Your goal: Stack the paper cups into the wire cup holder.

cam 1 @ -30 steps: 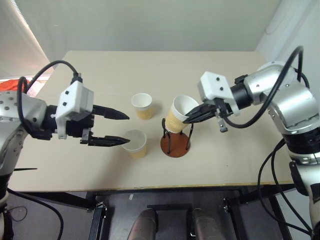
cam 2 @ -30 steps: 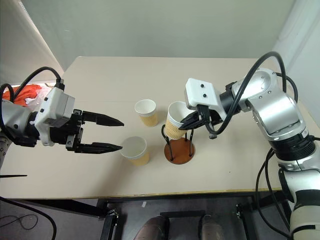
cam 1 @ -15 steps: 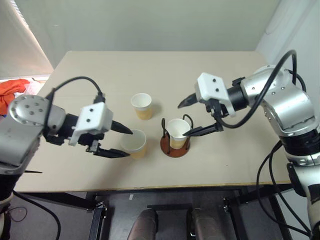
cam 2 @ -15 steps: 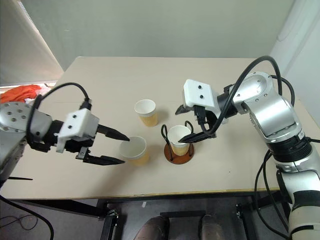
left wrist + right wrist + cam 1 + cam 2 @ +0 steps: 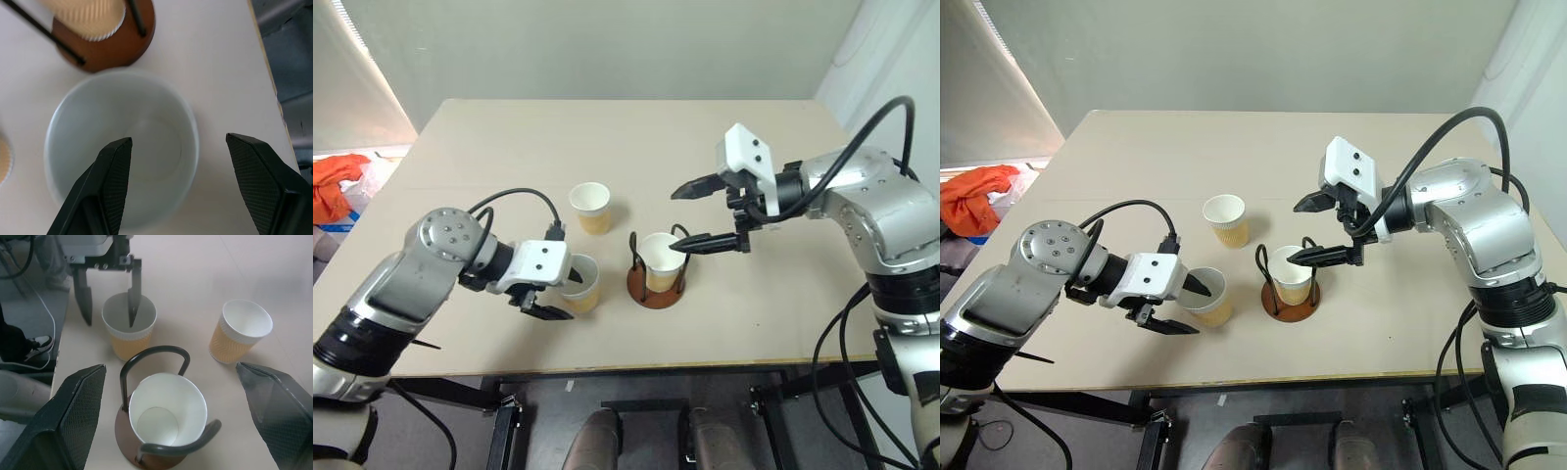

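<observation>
Three tan paper cups with white insides stand on the table. One paper cup [image 5: 660,258] sits upright in the wire cup holder [image 5: 655,291], between its black loops. My right gripper [image 5: 674,221] hovers open just to the right of it, holding nothing. A second paper cup [image 5: 582,287] stands left of the holder. My left gripper [image 5: 570,297] is open and straddles that cup's near rim, one finger inside and one outside; the left wrist view shows the cup [image 5: 122,147] from above. The third paper cup [image 5: 591,207] stands alone further back.
The beige table [image 5: 636,137] has bare room behind and to the right of the cups. Its front edge runs close to the left gripper. An orange cloth [image 5: 335,186] lies off the table at the far left.
My right gripper has opened and let go of its tilted cup, which now stands upright in the holder. My left gripper has dropped down and right over the near cup's rim.
</observation>
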Robot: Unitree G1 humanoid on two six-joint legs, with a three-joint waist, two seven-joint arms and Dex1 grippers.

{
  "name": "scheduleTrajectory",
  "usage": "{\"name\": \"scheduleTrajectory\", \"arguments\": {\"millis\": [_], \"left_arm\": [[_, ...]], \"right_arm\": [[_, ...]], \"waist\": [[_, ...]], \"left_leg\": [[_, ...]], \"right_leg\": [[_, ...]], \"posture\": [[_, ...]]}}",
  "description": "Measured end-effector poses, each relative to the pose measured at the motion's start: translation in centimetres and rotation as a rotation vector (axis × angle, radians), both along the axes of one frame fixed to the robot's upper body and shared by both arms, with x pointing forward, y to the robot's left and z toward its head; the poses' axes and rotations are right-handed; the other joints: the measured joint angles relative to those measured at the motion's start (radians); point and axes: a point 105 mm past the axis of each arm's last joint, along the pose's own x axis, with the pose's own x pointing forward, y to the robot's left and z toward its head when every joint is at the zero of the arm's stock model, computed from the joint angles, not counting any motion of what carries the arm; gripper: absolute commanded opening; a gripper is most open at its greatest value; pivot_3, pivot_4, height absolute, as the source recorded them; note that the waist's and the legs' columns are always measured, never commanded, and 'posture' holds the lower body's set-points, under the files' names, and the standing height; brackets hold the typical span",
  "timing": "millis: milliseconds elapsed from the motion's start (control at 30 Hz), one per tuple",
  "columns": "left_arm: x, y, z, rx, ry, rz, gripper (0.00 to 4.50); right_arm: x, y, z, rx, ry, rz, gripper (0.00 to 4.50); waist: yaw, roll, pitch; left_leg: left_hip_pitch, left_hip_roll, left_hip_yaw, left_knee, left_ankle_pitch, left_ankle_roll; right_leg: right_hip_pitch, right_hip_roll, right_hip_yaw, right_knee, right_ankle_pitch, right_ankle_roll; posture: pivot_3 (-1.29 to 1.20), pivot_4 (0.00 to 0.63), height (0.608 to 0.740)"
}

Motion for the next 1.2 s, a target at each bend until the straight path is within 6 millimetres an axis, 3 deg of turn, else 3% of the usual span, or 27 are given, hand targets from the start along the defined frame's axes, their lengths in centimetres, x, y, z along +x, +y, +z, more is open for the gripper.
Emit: {"name": "scheduleTrajectory", "arguments": {"millis": [33, 300, 500, 600, 700, 800, 833, 933, 1033, 1200], "left_arm": [[0.0, 0.0, -0.1, 0.002, -0.001, -0.002, 2.85], [-0.7, -0.2, -0.2, -0.014, 0.057, -0.057, 0.08], [-0.3, 0.6, 0.5, -0.026, 0.072, -0.068, 0.03], [0.3, 0.3, 2.5, -0.083, 0.038, -0.087, 0.03], [0.8, -0.6, 7.0, -0.186, -0.042, -0.139, 0.03], [0.4, -2.4, 12.2, -0.305, -0.127, -0.249, 0.03], [-0.1, -3.3, 13.9, -0.339, -0.158, -0.303, 0.03], [-1.3, -6.1, 16.7, -0.403, -0.185, -0.466, 0.03], [-1.1, -8.5, 16.4, -0.395, -0.155, -0.567, 0.03], [2.0, -10.6, 13.1, -0.275, -0.118, -0.579, 0.03]], "right_arm": [[0.0, -0.1, 0.0, 0.0, 0.001, -0.005, 4.5], [-0.3, -0.7, -0.3, -0.014, 0.017, -0.03, 4.5], [-0.7, -2.0, -0.7, -0.008, 0.06, -0.072, 4.5], [-1.7, -3.2, -0.8, 0.081, 0.125, -0.074, 4.5], [-3.7, -5.8, -2.2, 0.195, 0.203, -0.049, 4.5], [-4.8, -8.7, -4.1, 0.234, 0.25, -0.129, 4.5], [-4.9, -9.3, -4.2, 0.249, 0.249, -0.156, 4.5], [-5.6, -9.6, -4.0, 0.27, 0.209, -0.197, 4.5], [-6.3, -8.9, -4.0, 0.29, 0.186, -0.204, 4.5], [-7.0, -8.6, -4.4, 0.308, 0.167, -0.254, 4.5]], "waist": [[0.0, 0.0, 0.0], [0.0, 0.0, 0.0], [0.002, 0.0, 0.0], [0.007, -0.003, 0.0], [0.021, -0.005, -0.001], [0.027, -0.005, 0.0], [0.025, -0.005, 0.0], [0.018, -0.004, 0.0], [0.011, -0.004, 0.0], [0.012, -0.003, 0.001]], "left_leg": [[0.0, 0.0, 0.0, 0.0, 0.0, 0.0], [0.0, 0.0, 0.0, 0.001, 0.0, 0.0], [-0.001, 0.0, 0.0, 0.002, 0.0, 0.0], [-0.002, 0.0, -0.001, 0.002, 0.0, 0.0], [-0.005, -0.001, -0.003, 0.006, -0.001, 0.001], [-0.008, -0.003, -0.002, 0.008, -0.002, 0.003], [-0.007, -0.003, -0.002, 0.008, -0.002, 0.003], [-0.005, -0.004, -0.001, 0.008, -0.001, 0.004], [0.0, -0.004, 0.0, 0.008, 0.0, 0.005], [-0.002, -0.004, -0.001, 0.011, 0.002, 0.008]], "right_leg": [[0.0, 0.0, 0.0, 0.0, 0.0, 0.0], [0.0, 0.0, 0.0, 0.0, 0.001, 0.001], [0.001, 0.0, 0.0, 0.0, 0.001, 0.001], [0.001, 0.0, -0.001, 0.0, 0.001, 0.002], [0.001, 0.001, -0.001, -0.001, 0.001, 0.003], [0.001, -0.001, -0.001, -0.003, 0.002, 0.005], [0.001, -0.002, 0.0, -0.004, 0.002, 0.006], [0.007, -0.002, 0.0, -0.01, 0.003, 0.012], [0.013, -0.002, 0.001, -0.013, 0.005, 0.018], [0.016, -0.002, 0.003, -0.017, 0.008, 0.024]], "posture": [[0.0, 0.15, 0.74], [0.0, 0.15, 0.74], [0.0, 0.15, 0.74], [0.0, 0.15, 0.74], [0.0, 0.15, 0.74], [0.0, 0.15, 0.74], [0.0, 0.15, 0.74], [0.0, 0.15, 0.74], [0.0, 0.15, 0.74], [0.0, 0.15, 0.74]]}}
